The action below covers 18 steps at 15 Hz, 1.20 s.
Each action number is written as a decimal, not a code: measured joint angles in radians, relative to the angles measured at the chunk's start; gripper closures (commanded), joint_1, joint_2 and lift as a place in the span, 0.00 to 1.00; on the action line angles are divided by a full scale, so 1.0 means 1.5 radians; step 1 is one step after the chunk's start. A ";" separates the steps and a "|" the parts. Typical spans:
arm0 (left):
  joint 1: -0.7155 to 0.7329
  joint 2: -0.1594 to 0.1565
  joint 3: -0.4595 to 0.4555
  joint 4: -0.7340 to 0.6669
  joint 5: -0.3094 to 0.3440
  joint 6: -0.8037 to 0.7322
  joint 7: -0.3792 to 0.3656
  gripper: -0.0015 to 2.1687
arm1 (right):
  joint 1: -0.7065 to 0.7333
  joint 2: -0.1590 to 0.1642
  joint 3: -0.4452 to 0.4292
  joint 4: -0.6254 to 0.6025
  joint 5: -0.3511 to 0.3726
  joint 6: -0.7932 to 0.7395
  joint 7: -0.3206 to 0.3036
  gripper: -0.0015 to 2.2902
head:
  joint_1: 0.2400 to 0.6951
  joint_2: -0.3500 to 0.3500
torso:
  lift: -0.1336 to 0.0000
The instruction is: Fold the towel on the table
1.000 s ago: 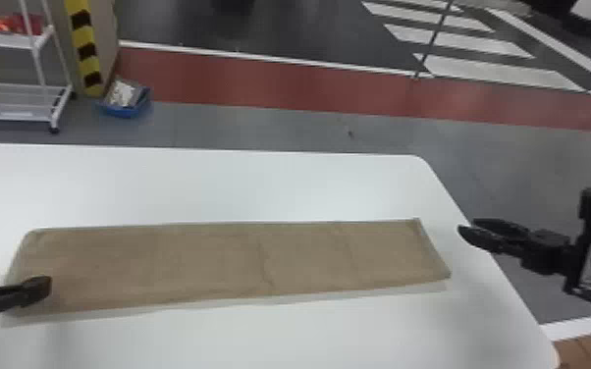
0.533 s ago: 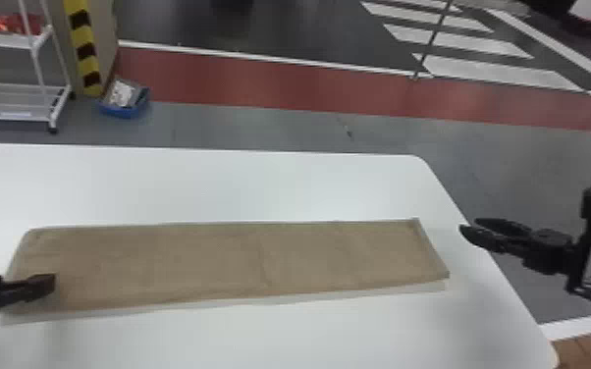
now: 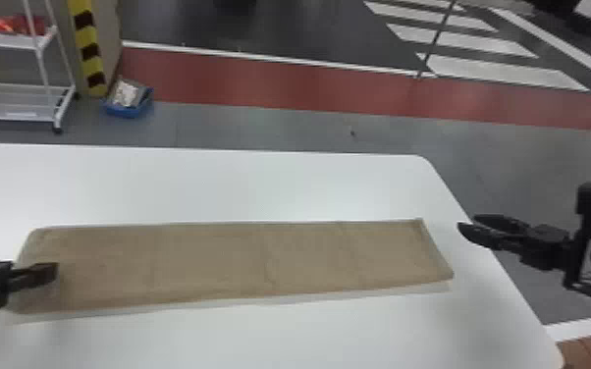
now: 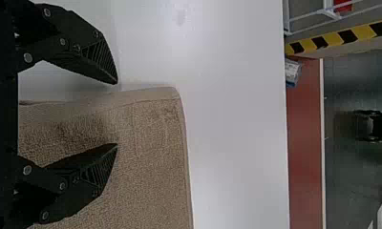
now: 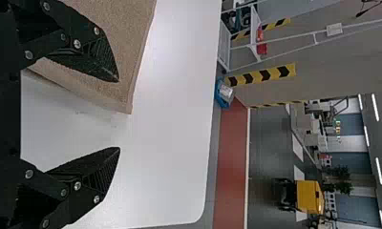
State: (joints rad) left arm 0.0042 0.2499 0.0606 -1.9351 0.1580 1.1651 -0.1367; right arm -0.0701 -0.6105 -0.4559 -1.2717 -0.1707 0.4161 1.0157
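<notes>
Towel [image 3: 211, 260] lies in a long flat strip on the table [image 3: 260, 338]. Left claw [image 4: 117, 113], spread wide, straddles its left end's edge; right claw [image 5: 119, 114], also wide, hangs near the other end. Best pinch all layers low, then fold inward slowly, edges matched. Beyond sits a blue bin [image 3: 127, 112].

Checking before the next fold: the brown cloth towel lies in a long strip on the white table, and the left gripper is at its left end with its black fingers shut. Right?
No: the left gripper has its fingers open, as the left wrist view shows. It is at the left end of the brown towel, a long strip on the white table.
</notes>
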 measured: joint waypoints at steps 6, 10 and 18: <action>-0.006 0.003 -0.006 0.000 -0.012 0.011 -0.006 0.69 | -0.001 0.003 0.001 -0.002 0.000 0.000 0.000 0.19 | 1.00 0.14 | 0.07; 0.000 0.005 -0.005 -0.024 -0.007 0.043 -0.010 0.79 | 0.005 0.014 0.001 -0.016 -0.003 0.007 0.001 0.19 | 1.00 0.14 | 0.07; 0.014 0.005 0.077 -0.136 0.174 0.086 -0.018 0.79 | 0.061 0.091 -0.019 -0.154 -0.030 0.066 0.003 0.19 | 1.00 0.18 | 0.07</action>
State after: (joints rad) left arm 0.0250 0.2569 0.1765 -2.1394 0.4189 1.2937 -0.1633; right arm 0.0212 -0.4735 -0.4837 -1.5028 -0.2157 0.5148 1.0197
